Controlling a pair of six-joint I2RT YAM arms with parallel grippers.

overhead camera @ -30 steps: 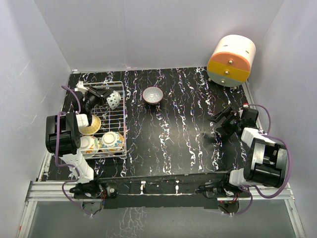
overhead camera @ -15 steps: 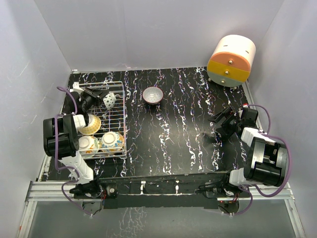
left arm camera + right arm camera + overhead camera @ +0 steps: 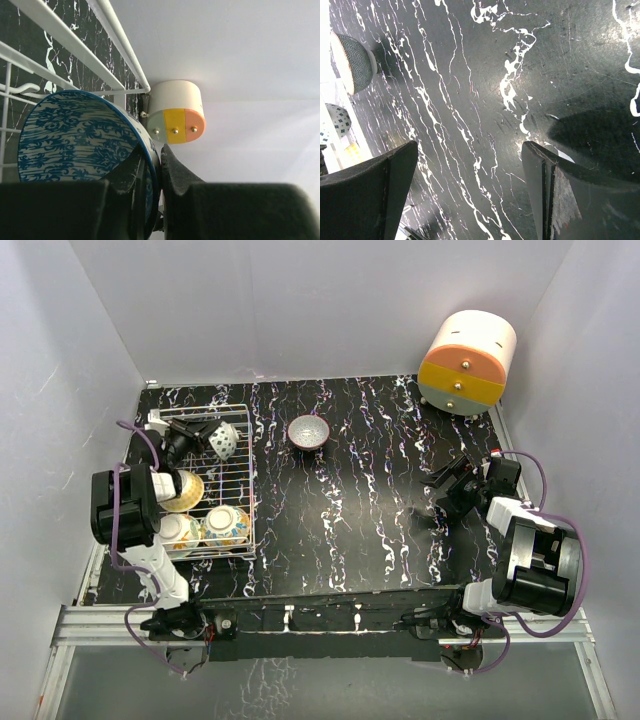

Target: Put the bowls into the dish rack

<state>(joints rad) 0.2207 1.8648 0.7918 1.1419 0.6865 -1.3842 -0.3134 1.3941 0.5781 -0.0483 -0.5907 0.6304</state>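
Broadly, the black marbled table [image 3: 360, 510] has the white dish rack [image 3: 248, 480] at its left side, and everything else is best placed from that rack. The cream-orange-yellow drum [image 3: 467, 360] sits well apart from it, at the far right corner.

Three bowls [image 3: 228, 525] fill the rack's near half. Its far half shows bare wire, and the blue-patterned bowl [image 3: 224, 442] hangs there on its side, the mouth turned toward the wrist camera. The left gripper [image 3: 208, 436] is clamped hard on that bowl's rim, one finger inside and one outside. My judgement is that the coming move is straight down into the free far bay. The rack's top wire [image 3: 125, 44] runs close beside the bowl, so sideways room looks thin.

A grey bowl [image 3: 308, 431] stands on the table just beyond the rack's far right corner. It is nearer the left arm. The right gripper [image 3: 450, 480] hovers well apart from the rack, its jaws wide and empty.
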